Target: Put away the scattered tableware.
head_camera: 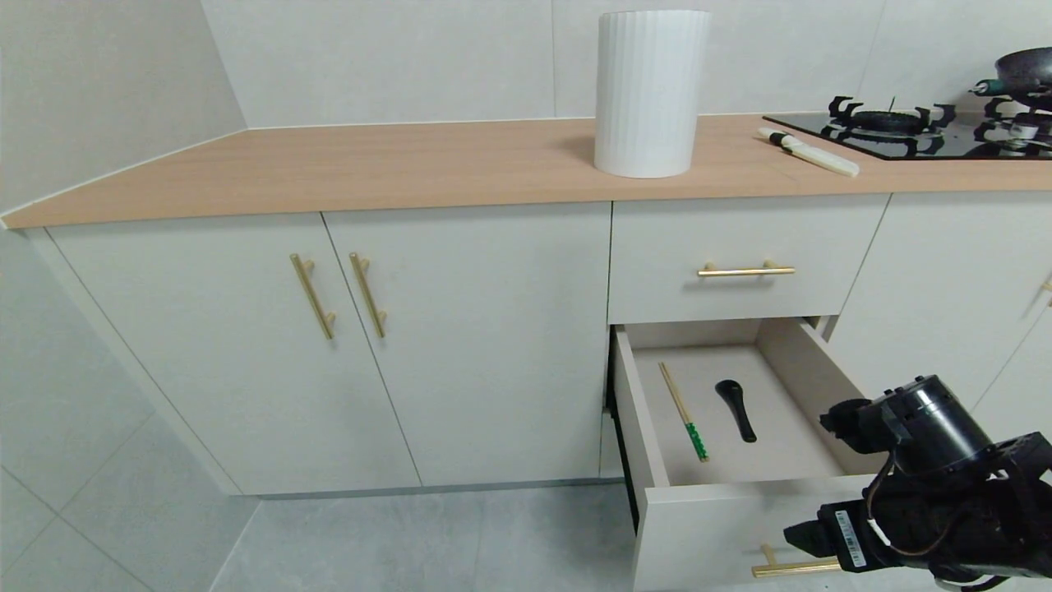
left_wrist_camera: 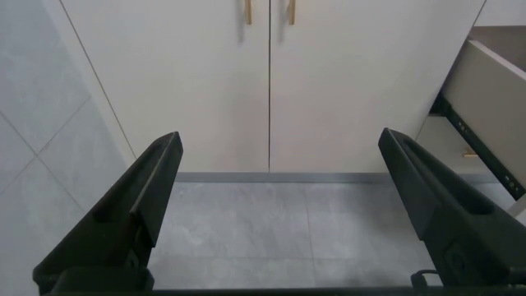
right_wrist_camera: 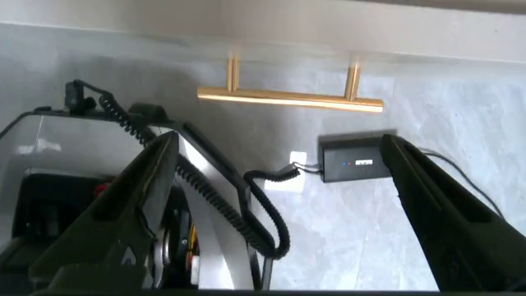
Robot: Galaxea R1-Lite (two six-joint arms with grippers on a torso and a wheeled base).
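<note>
The lower drawer (head_camera: pixel 634 395) stands pulled out. Inside it lie a pair of wooden chopsticks (head_camera: pixel 682 411) with green ends and a black spoon (head_camera: pixel 737 409), side by side and apart. A white knife (head_camera: pixel 809 152) rests on the wooden counter beside the stove. My right gripper (right_wrist_camera: pixel 279 141) hangs open just in front of the drawer's gold handle (right_wrist_camera: pixel 288 99), with nothing between its fingers; the right arm (head_camera: pixel 929 485) sits in front of the drawer's right corner. My left gripper (left_wrist_camera: pixel 278 138) is open and empty, low above the floor, facing the double cabinet doors (left_wrist_camera: pixel 269 74).
A tall white ribbed container (head_camera: pixel 651 90) stands on the counter (head_camera: pixel 370 168) above the drawers. The gas stove (head_camera: pixel 920 136) with a dark pan (head_camera: pixel 1023 70) is at the far right. A black power box (right_wrist_camera: pixel 353 160) with a cable lies on the floor under the drawer.
</note>
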